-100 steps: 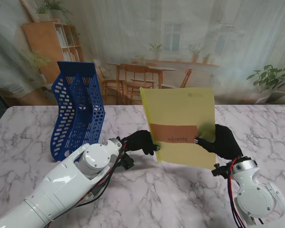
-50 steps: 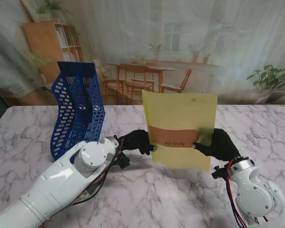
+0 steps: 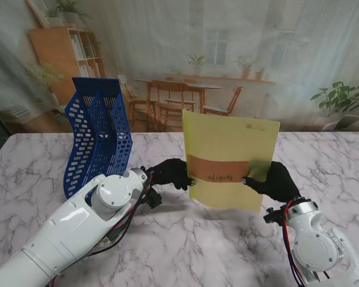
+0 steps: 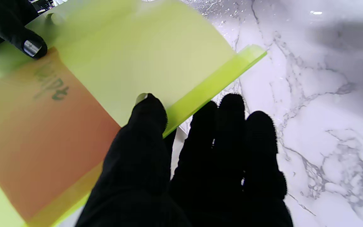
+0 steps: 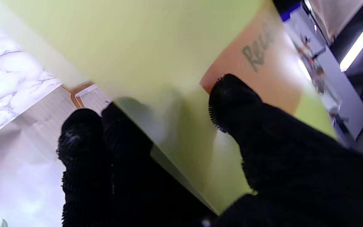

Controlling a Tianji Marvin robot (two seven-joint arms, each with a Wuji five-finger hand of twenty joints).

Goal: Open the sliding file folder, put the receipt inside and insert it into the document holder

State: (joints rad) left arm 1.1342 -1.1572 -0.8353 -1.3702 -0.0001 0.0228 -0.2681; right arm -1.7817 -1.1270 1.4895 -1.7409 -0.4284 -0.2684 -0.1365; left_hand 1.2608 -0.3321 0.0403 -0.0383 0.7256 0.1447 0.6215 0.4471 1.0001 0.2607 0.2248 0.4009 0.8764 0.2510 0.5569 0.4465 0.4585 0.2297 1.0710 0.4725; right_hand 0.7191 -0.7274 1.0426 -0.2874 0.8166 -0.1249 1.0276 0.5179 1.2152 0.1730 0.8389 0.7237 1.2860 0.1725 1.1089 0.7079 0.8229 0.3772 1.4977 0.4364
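Stand view: document holder [image 3: 99, 134] left of folder [image 3: 230, 158], well apart.

"Rec…" — handwriting on receipt [image 5: 260, 60]

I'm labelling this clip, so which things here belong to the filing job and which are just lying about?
Part of the job:
- yellow file folder, held upright by both hands
- orange receipt, inside the folder
- blue document holder, to the folder's left
- left hand
- right hand

Just there:
- marble table; nothing else lies on it that I can see.
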